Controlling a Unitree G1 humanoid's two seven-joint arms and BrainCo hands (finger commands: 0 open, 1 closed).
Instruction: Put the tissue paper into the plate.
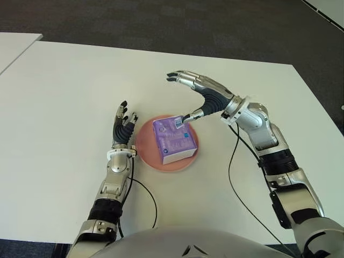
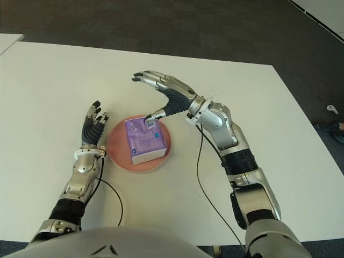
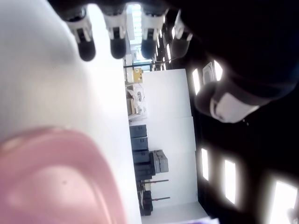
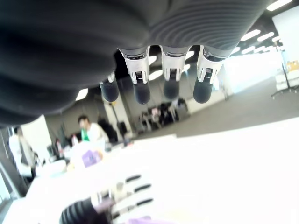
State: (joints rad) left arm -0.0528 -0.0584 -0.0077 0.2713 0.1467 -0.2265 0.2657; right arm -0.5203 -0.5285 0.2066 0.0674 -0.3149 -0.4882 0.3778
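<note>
A purple tissue pack (image 1: 173,141) lies in the pink plate (image 1: 145,152) near the table's middle. My right hand (image 1: 200,94) hovers above and behind the pack's far right corner, fingers spread and holding nothing; its thumb tip (image 1: 189,116) is well above the pack's corner. My left hand (image 1: 123,127) shows just left of the plate, fingers straight and open. In the left wrist view the plate's rim (image 3: 51,177) is close below the extended fingers (image 3: 85,42).
The white table (image 1: 64,97) spreads wide on all sides of the plate. Black cables (image 1: 232,177) trail from both wrists over the table toward me. Dark carpet lies beyond the far edge.
</note>
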